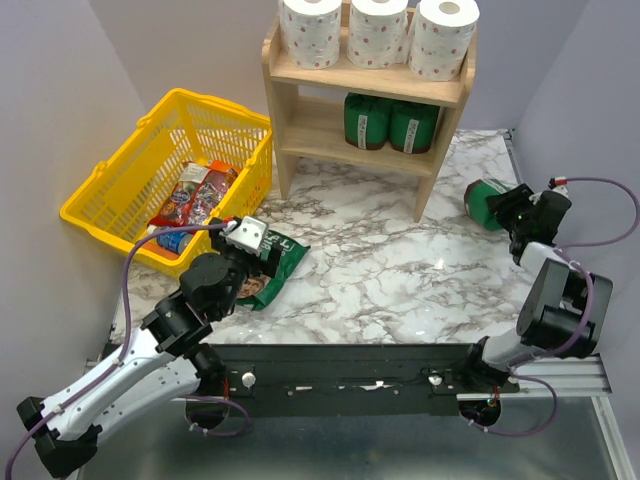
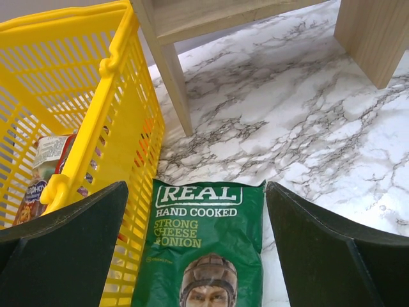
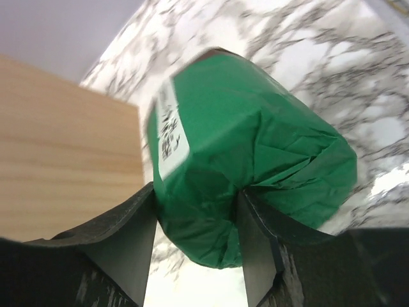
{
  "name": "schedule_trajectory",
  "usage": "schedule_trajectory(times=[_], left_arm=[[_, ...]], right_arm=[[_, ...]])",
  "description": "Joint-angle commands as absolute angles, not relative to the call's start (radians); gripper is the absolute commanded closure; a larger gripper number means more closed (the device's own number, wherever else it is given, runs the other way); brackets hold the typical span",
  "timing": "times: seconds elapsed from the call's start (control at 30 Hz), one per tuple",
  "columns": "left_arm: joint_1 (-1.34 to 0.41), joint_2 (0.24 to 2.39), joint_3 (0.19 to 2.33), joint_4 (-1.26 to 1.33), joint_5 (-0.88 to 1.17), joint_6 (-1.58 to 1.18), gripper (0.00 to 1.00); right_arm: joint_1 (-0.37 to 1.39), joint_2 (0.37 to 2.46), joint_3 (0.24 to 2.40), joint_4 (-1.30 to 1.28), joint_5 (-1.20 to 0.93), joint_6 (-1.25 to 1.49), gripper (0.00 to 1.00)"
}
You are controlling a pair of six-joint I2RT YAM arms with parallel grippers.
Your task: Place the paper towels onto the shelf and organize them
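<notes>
Three white paper towels with pink dots (image 1: 311, 30) (image 1: 378, 30) (image 1: 441, 38) stand upright in a row on the top tier of the wooden shelf (image 1: 283, 150). My right gripper (image 1: 507, 207) is to the right of the shelf and is shut on the end of a dark green wrapped package (image 1: 483, 199); in the right wrist view this gripper (image 3: 195, 204) pinches the package (image 3: 255, 141) beside the shelf's side panel (image 3: 64, 147). My left gripper (image 1: 257, 272) is open and empty over a green crisp bag (image 2: 204, 249), its fingers (image 2: 70, 249) either side of it.
Two more dark green packages (image 1: 367, 120) (image 1: 412, 126) stand on the shelf's lower tier. A yellow plastic basket (image 1: 110, 190) holding snack packets sits at the left, close against the crisp bag (image 1: 272, 262). The shelf leg (image 2: 172, 83) stands just beyond the basket corner.
</notes>
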State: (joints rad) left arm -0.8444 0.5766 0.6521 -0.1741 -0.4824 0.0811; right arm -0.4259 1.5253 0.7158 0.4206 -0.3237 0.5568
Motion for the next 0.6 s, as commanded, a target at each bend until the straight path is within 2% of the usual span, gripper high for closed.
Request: schedule_trajectory(times=[0.0,0.27,0.4,0.5,0.53,0.57], left_arm=[[-0.839,0.549,0.666,-0.172,-0.448,0.066,0.01],[-0.839,0.523,0.67,-0.178,-0.416,0.054,0.01],[-0.838,0.511,0.67,-0.179,-0.41,0.049,0.01],[-0.839,0.5,0.669,-0.179,-0.417,0.048,0.01],[-0.841,0.496,0.666,-0.179,-0.419,0.048,0.01],[-0.839,0.495,0.667,-0.179,-0.422,0.048,0.01]], right_arm=[[-0.379,1.35,0.664,0.302,-0.264,0.46,0.43],[-0.289,1.06,0.604,0.003,-0.218,0.345,0.43],[-0.278,1.006,0.603,-0.066,-0.071,0.339,0.41],[-0.279,1.022,0.615,-0.071,-0.011,0.422,0.29],[-0.279,1.029,0.617,-0.068,-0.012,0.445,0.21],[-0.279,1.041,0.621,-0.066,-0.017,0.469,0.18]])
